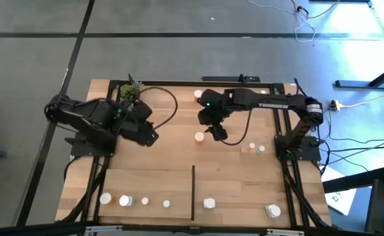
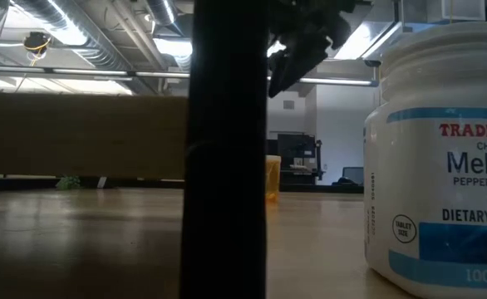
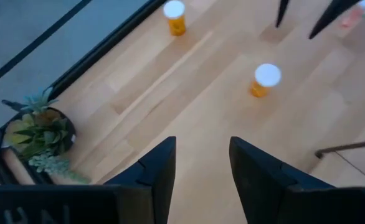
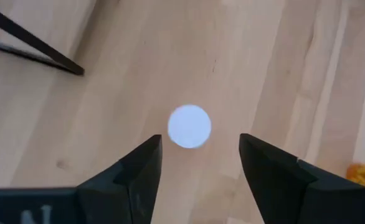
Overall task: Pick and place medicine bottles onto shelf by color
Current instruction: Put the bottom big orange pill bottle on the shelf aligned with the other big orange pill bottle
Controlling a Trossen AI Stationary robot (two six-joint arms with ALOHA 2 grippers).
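Note:
The shelf (image 1: 159, 167) is a light-wood board with black rails and a thin black divider strip (image 1: 192, 192). An orange bottle with a white cap (image 1: 199, 137) stands upright on its base mid-board. My right gripper (image 1: 217, 132) hovers open well above it. In the right wrist view the cap (image 4: 189, 126) shows beyond and between the two fingers, apart from both. My left gripper (image 1: 150, 137) stands open over the board's left half, with nothing between its fingers (image 3: 161, 171). A second orange bottle (image 1: 198, 94) stands near the far edge.
Several bottles (image 1: 126, 200) line the near edge left of the divider; two more (image 1: 209, 203) (image 1: 272, 211) stand to its right. Small bottles (image 1: 255, 148) sit by the right arm's base. A green potted plant (image 1: 131, 92) stands at the far left. Bare wood lies between the arms.

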